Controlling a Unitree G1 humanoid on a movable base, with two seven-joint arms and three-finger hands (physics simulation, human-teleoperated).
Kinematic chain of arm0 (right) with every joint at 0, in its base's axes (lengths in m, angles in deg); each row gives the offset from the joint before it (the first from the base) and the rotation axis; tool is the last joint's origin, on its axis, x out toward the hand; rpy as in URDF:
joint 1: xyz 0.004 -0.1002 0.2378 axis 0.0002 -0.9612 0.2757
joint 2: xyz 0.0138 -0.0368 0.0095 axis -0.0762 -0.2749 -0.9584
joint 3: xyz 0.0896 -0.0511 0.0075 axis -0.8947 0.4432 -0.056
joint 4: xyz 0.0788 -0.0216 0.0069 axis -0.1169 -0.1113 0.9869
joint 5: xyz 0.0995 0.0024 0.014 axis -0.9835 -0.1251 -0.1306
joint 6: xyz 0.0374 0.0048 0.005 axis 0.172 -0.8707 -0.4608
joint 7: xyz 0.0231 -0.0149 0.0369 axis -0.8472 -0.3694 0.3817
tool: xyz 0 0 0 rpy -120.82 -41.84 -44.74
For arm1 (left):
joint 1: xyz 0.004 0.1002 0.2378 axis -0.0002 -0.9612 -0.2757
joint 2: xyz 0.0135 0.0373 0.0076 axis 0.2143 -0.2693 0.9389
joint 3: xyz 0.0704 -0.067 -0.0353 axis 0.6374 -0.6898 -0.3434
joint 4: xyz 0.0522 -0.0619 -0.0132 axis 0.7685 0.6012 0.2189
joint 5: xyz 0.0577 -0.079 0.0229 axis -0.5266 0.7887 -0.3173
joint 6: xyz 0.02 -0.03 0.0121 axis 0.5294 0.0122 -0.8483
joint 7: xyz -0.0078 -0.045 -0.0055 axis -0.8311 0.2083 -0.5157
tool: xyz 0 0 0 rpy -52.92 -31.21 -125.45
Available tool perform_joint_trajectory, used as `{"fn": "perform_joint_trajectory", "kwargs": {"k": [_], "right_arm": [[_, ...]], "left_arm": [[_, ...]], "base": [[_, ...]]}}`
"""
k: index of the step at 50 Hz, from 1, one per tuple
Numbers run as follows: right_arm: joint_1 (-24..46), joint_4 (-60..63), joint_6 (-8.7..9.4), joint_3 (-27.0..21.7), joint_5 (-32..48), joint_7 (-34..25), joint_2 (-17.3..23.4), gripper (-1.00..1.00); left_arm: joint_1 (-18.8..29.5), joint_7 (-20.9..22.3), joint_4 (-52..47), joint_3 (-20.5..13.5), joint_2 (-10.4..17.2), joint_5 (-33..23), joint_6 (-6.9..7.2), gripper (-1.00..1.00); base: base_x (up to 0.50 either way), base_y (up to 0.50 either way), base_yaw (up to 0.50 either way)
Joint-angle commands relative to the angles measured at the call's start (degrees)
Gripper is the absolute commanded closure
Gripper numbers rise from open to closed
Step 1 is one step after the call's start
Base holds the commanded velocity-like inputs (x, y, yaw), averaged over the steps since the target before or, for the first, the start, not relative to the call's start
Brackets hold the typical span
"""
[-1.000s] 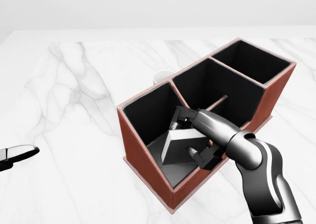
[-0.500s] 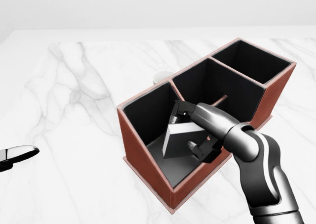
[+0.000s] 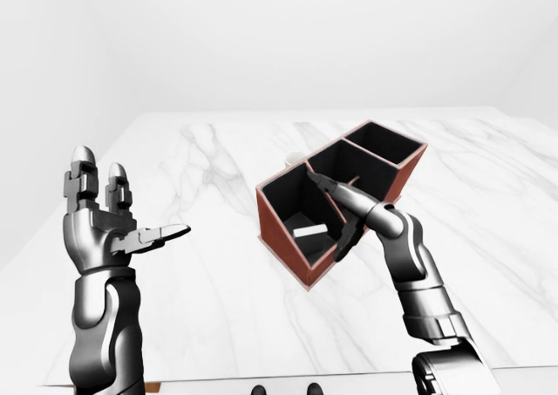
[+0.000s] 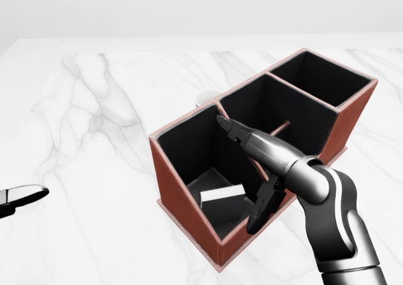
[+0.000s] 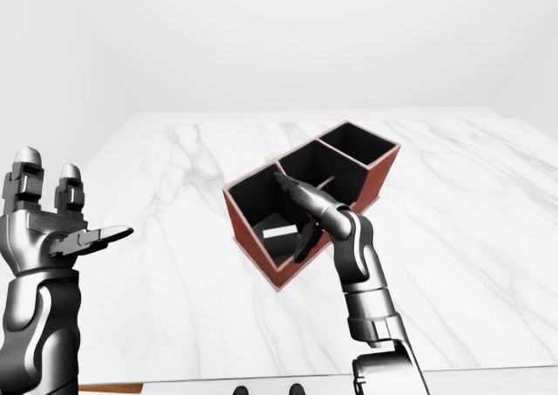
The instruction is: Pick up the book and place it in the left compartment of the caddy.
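Nearest, lower left of left-eye view: left hand [image 3: 103, 225] raised off the desk [image 4: 94, 172], fingers [image 3: 82, 179] upright and spread wide, thumb out sideways, holding nothing.
Right hand [image 4: 252, 172]: reaches over the caddy's near compartment; fingers splayed apart, one stretched toward the divider, others hanging down over the near wall; nothing gripped.
Book [image 4: 221, 193]: lies low inside the left compartment of the caddy [image 4: 182, 190], pale edge showing, apart from the fingers.
Obstruction: right forearm covers part of the near wall and the divider between left and middle compartments.
Middle and far compartments: dark inside, contents cannot be told.
Beyond caddy: small white cup [image 4: 206, 97], mostly hidden by the caddy's rim.
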Motion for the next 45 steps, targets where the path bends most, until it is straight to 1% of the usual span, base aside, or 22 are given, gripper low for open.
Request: {"fn": "perform_joint_trajectory", "kwargs": {"k": [1,10,16,23,31,39,45], "right_arm": [[-0.56,0.57,0.00,-0.19,-0.15,0.00,-0.07,-1.00],[-1.57,2.11,0.00,-0.35,-0.59,0.00,-0.08,-1.00],[-1.80,12.21,0.00,0.17,0.68,0.00,-0.53,-1.00],[0.22,27.71,0.00,0.00,-1.27,0.00,-1.19,-1.00],[1.95,32.32,0.00,-0.33,-5.88,0.00,-0.01,-1.00],[2.84,39.40,0.00,0.11,-8.04,0.00,2.10,-1.00],[0.97,43.37,0.00,0.54,-10.04,0.00,2.07,-1.00]], "left_arm": [[0.19,-0.08,0.06,-0.10,0.12,0.03,0.00,-1.00],[0.31,-0.08,0.41,-0.13,0.22,0.10,0.00,-1.00],[-0.01,-0.15,-0.49,-0.15,0.11,0.26,0.00,-1.00],[-0.39,-0.02,-1.33,-0.21,-0.10,0.40,0.00,-1.00],[-0.72,0.33,-1.80,0.00,-0.43,0.12,0.00,-1.00],[-0.52,0.55,-1.21,0.17,-0.42,-0.09,0.00,-1.00],[-0.71,0.69,-1.61,0.12,-0.47,-0.06,0.00,-1.00]], "base": [[0.00,0.00,0.00],[0.00,0.00,0.00],[0.00,0.00,0.00],[0.00,0.00,0.00],[0.00,0.00,0.00],[0.00,0.00,0.00],[0.00,0.00,0.00]]}}
